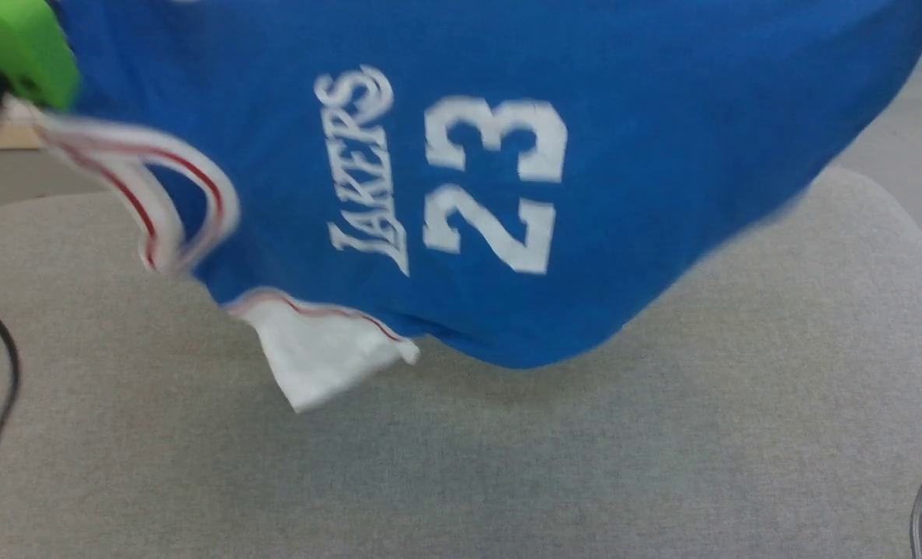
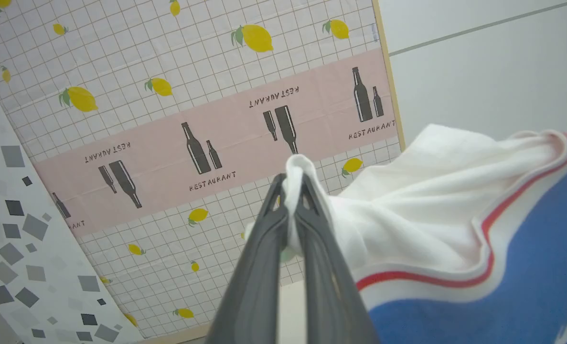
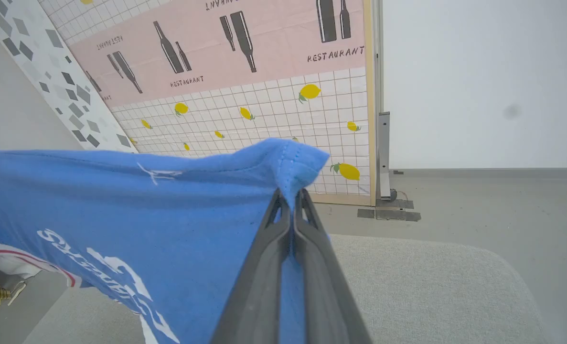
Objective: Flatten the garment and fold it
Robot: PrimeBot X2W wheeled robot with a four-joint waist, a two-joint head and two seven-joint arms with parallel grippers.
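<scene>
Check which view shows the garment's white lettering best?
Head view: the white lettering on the garment faces the camera whole, LAKERS and 23 readable, though sideways and blurred. Right wrist view catches some lettering at a steep angle, cut by the frame edge. Left wrist view has a white sliver at its bottom right corner.

My head camera looks steeply down, close on the garment (image 1: 624,155) over the grey pad (image 1: 507,481). My wrist cameras sight along the left gripper (image 2: 293,184) and right gripper (image 3: 291,195) toward the same lemon-print panel (image 2: 168,57); all three views share the garment.
</scene>
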